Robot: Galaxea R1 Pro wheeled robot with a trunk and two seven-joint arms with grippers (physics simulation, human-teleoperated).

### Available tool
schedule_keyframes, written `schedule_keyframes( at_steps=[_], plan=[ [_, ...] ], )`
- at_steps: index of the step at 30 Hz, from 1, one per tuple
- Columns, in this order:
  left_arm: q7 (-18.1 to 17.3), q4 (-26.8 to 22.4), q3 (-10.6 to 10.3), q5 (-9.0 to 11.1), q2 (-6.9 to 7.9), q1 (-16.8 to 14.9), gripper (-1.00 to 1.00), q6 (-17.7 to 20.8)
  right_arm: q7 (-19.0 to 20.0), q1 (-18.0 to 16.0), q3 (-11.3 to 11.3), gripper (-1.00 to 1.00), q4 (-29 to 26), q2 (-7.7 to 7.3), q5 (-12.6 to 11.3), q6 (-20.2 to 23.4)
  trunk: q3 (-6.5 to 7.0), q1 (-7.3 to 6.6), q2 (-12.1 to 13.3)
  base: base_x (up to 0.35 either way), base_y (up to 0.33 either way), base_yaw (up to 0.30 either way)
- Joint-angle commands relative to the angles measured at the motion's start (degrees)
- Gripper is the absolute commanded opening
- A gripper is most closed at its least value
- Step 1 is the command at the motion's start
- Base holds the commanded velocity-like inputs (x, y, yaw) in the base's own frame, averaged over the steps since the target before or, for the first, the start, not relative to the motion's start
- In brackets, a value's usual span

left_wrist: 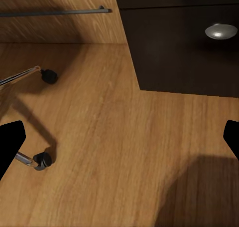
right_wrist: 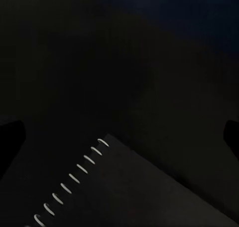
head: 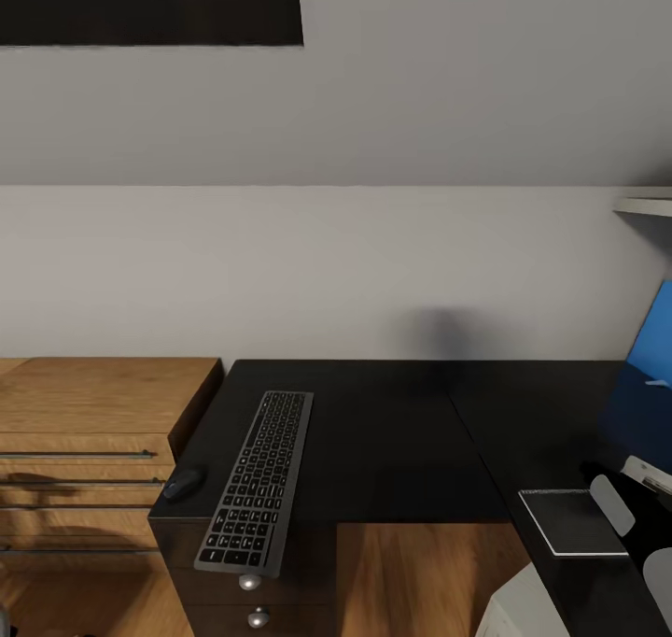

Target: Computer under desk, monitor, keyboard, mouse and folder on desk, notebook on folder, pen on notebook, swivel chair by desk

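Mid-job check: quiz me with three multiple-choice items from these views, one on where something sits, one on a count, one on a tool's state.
1. The mouse lies:
A. beside the keyboard, towards the wooden dresser
B. on the keyboard
C. on the notebook

2. Round silver knobs showing under the keyboard, head view:
A. none
B. two
C. five

3. The left tool is:
A. shut on a pen
B. shut empty
C. open

Answers: 1 A, it rests on the desk at that edge. 2 B, one above the other. 3 C, fingers wide apart over floor.

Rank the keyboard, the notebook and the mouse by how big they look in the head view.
1. keyboard, by far the longest
2. notebook, a smaller grey rectangle, partly overlapped at its right edge
3. mouse, clearly the smallest, just beside the keyboard
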Motion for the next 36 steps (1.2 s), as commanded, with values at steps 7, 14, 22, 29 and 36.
schedule_keyframes(
  at_steps=[7,14,22,29,36],
  plan=[
    [0.23,-0.11,-0.50,0.58,0.03,0.01,1.00,-0.06,-0.26,-0.01,0.21,1.00,-0.22,0.17,-0.27,0.77,-0.05,0.00,-0.03,0.084,0.000,0.000],
    [0.23,-0.08,-0.43,0.60,0.03,0.01,1.00,-0.07,-0.26,-0.01,0.29,1.00,-0.22,0.17,-0.26,0.77,-0.05,0.00,-0.03,0.004,0.000,0.000],
    [0.23,-0.09,-0.41,0.61,0.05,0.01,1.00,-0.10,-0.27,-0.01,0.35,1.00,-0.22,0.17,-0.21,0.71,-0.05,0.00,-0.03,0.125,0.000,0.000],
    [0.23,-0.12,-0.43,0.59,0.04,0.01,1.00,-0.11,-0.26,-0.01,0.30,1.00,-0.22,0.18,-0.12,0.67,-0.05,0.00,-0.03,0.083,0.000,0.000],
    [0.23,-0.14,-0.49,0.55,-0.03,0.01,1.00,-0.11,-0.26,-0.01,0.27,1.00,-0.22,0.17,-0.09,0.64,-0.05,0.00,-0.03,0.010,0.000,0.000]
  ],
)
